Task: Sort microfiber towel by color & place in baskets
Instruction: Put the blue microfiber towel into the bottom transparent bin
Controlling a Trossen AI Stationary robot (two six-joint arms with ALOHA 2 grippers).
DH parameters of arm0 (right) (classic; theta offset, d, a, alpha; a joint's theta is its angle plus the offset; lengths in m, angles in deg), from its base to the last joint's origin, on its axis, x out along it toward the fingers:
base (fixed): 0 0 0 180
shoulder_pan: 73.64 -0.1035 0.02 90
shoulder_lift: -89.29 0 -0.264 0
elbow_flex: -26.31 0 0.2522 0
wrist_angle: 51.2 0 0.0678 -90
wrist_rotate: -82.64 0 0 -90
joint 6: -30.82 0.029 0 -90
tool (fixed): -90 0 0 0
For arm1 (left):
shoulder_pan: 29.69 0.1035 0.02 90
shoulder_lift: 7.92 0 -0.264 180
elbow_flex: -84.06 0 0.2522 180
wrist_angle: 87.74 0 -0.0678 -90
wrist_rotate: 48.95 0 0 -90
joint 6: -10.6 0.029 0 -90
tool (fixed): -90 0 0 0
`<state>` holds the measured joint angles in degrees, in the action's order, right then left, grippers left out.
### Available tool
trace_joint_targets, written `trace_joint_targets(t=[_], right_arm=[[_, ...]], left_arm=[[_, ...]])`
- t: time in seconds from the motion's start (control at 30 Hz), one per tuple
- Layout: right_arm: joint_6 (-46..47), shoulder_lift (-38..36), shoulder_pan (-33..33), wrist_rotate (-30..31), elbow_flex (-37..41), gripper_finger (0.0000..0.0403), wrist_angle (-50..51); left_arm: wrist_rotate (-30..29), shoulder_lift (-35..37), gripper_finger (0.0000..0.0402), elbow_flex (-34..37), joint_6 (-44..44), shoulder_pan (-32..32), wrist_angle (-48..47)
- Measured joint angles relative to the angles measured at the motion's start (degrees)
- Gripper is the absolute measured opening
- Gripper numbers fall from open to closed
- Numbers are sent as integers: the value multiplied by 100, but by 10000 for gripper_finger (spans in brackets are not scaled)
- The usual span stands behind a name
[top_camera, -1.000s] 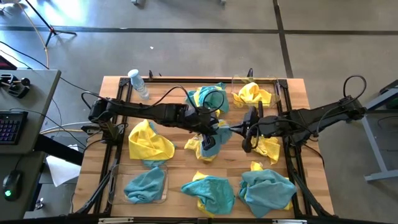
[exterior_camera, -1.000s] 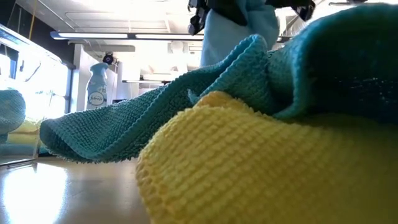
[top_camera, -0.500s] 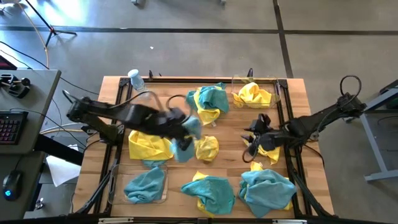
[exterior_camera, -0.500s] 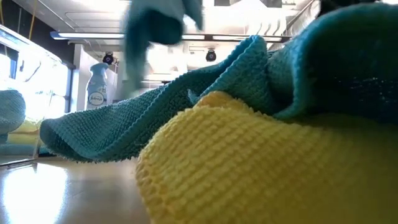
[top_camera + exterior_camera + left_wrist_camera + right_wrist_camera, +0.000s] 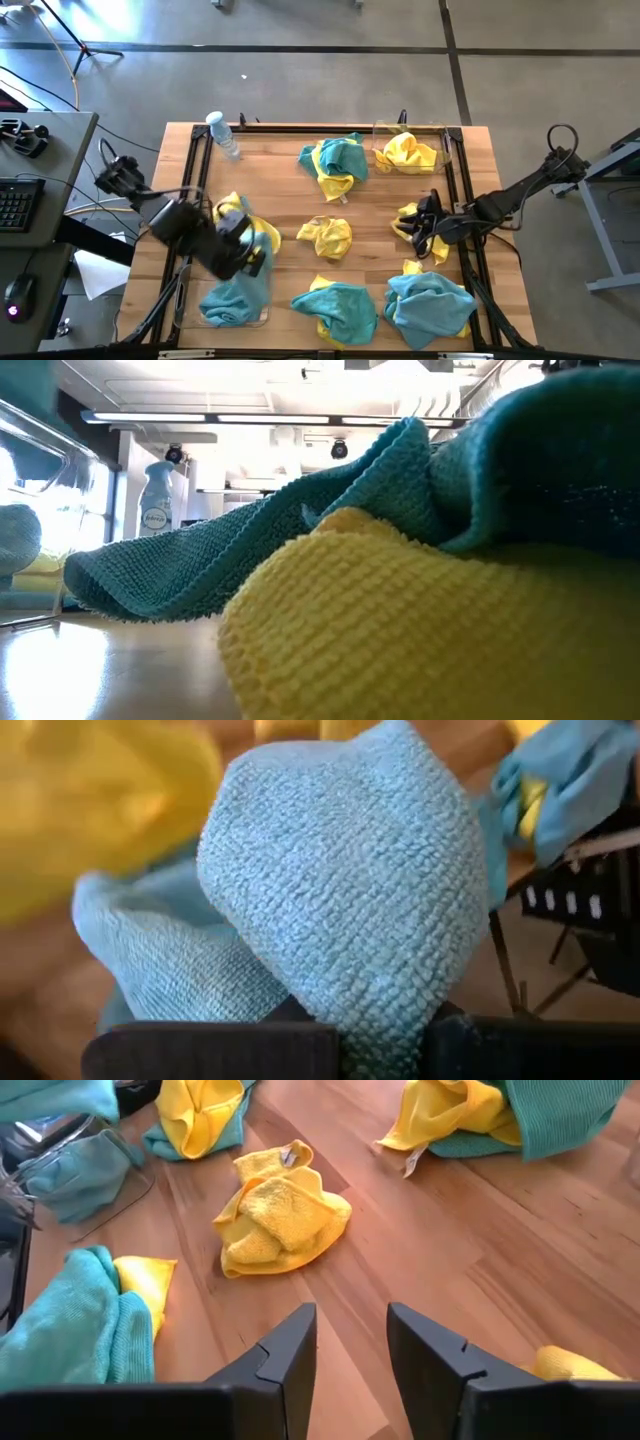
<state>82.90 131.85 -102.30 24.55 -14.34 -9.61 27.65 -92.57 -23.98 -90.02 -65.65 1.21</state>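
The left gripper [image 5: 240, 255] has travelled from the table's middle to the near left side, carrying a teal towel [image 5: 345, 890], and now hangs high up by the near-left basket [image 5: 188, 312]. Its fingers are clamped on this towel, a soft cloth with a knobbly woven surface, bunched into a rounded lump. The basket is a shallow clear tub and holds another crumpled teal towel [image 5: 228, 300]. Just beside it lies a yellow towel [image 5: 258, 232].

The right gripper [image 5: 428, 230] has pulled back to the right side; its dark fingers [image 5: 285, 1355] stand apart, with nothing between them, over a yellow towel. Ahead of it sits a small crumpled yellow cloth [image 5: 282, 1210]. The far-right basket [image 5: 445, 150] holds one yellow towel [image 5: 405, 152].
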Motion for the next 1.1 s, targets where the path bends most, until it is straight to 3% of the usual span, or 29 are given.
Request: trace_joint_targets(t=[0.2,0.33,0.53,0.63,0.8,1.0,1.1], right_arm=[[-2,-76,0,-47,39,117,11],[-54,-79,0,-45,39,117,13],[-109,-76,59,-42,39,117,11],[-66,-76,78,-42,39,117,9],[56,-76,76,-47,39,117,-4],[59,-76,76,-58,39,117,-30],[59,-75,76,-58,40,117,-31]], left_arm=[[315,-292,0,0,-1341,-773,173],[370,-480,0,0,-1663,-1032,309],[-96,-595,0,120,-2279,-1021,-1195],[-98,-655,0,284,-2643,-1027,-1239],[188,-1148,0,361,-2683,-1113,-1006],[1154,-1859,0,363,-2555,-1206,-599],[1253,-2116,0,361,-2585,-1290,-440]])
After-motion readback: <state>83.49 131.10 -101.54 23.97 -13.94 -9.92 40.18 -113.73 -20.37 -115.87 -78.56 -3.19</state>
